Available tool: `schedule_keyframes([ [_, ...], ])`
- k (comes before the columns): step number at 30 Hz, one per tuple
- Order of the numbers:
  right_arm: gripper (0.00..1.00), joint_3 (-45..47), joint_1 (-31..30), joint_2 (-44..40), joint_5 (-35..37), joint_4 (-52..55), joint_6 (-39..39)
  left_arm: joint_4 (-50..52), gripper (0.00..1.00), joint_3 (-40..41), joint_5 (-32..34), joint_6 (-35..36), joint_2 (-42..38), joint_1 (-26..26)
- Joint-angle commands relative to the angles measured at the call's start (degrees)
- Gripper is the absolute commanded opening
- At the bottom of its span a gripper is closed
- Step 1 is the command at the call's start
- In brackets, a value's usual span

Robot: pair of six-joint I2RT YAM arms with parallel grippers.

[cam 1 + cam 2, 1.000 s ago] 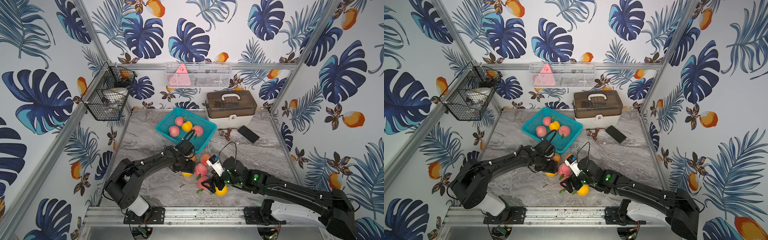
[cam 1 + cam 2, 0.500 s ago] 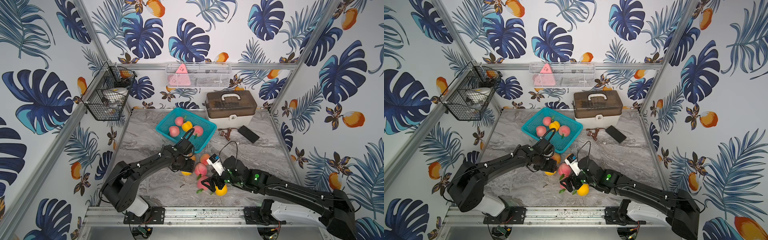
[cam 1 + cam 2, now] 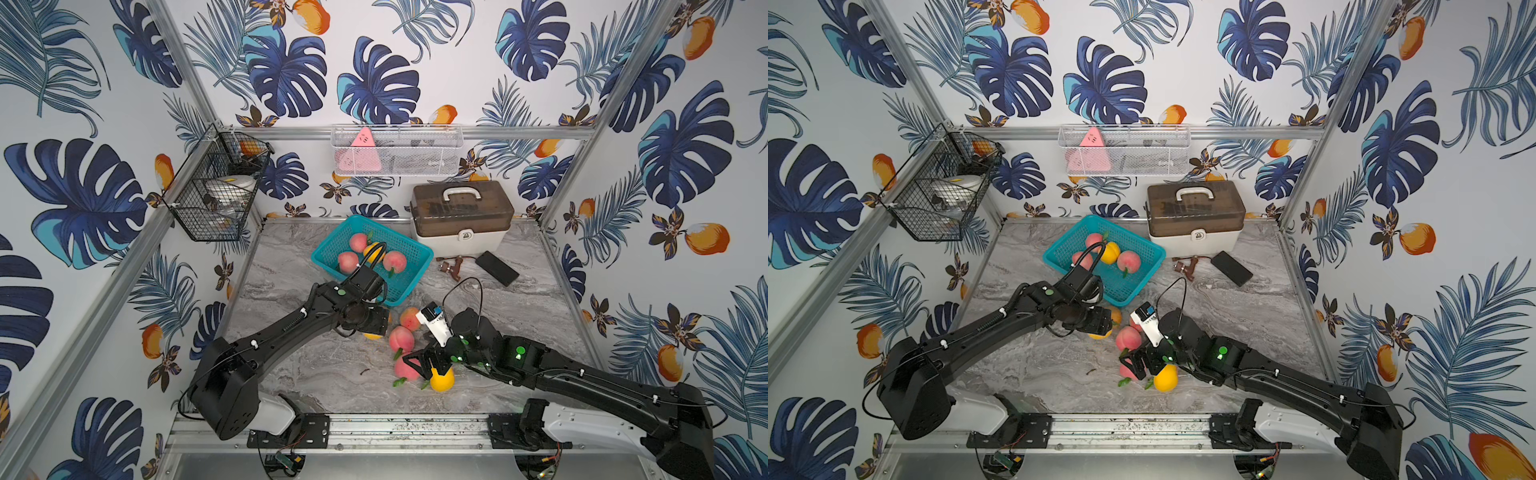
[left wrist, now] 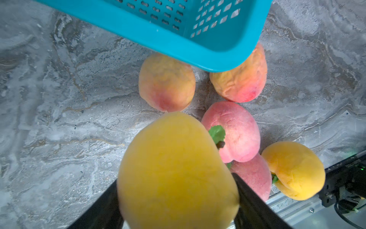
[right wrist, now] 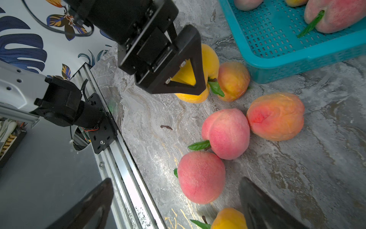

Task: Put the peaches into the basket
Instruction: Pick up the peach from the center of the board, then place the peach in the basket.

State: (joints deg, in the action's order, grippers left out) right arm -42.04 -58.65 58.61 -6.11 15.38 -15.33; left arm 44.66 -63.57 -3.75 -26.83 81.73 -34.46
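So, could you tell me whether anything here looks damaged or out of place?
Two orange-pink peaches by the basket look wrinkled and dented, unlike the smooth pink peach beside them. A small dark scrap lies loose on the table. The basket also sits askew to the table's edges.

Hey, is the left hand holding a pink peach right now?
No, the left hand is closed on a yellow peach.

Ten peaches [image 3: 394,261] are counted: four in the one basket [image 3: 330,249], five on the tabletop [image 3: 299,257], one held up in the left gripper. Five are noted as pink, three as yellow, two as orange-blushed.
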Motion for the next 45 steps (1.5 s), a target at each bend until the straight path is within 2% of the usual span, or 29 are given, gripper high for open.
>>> schedule_keyframes([
  [1,1.0,-1.65,0.2,-0.02,1.01,1.56,0.92,2.92,0.72,-2.05,1.0,1.23,-0.7,-0.01],
  [14,1.0,-7.23,3.39,0.81,-0.24,3.3,3.09,6.83,0.72,-11.86,2.3,3.31,1.3,0.11],
  [27,1.0,-10.78,12.55,3.74,-7.98,1.44,3.87,7.11,0.72,-25.12,1.35,6.78,9.5,3.79],
  [40,1.0,-13.62,15.4,8.59,-10.62,-0.76,5.5,2.35,0.72,-29.2,6.45,9.78,16.01,5.92],
  [45,1.0,-13.49,16.09,9.62,-11.29,-1.78,5.36,-0.48,0.72,-29.81,5.9,9.69,18.65,7.94],
])
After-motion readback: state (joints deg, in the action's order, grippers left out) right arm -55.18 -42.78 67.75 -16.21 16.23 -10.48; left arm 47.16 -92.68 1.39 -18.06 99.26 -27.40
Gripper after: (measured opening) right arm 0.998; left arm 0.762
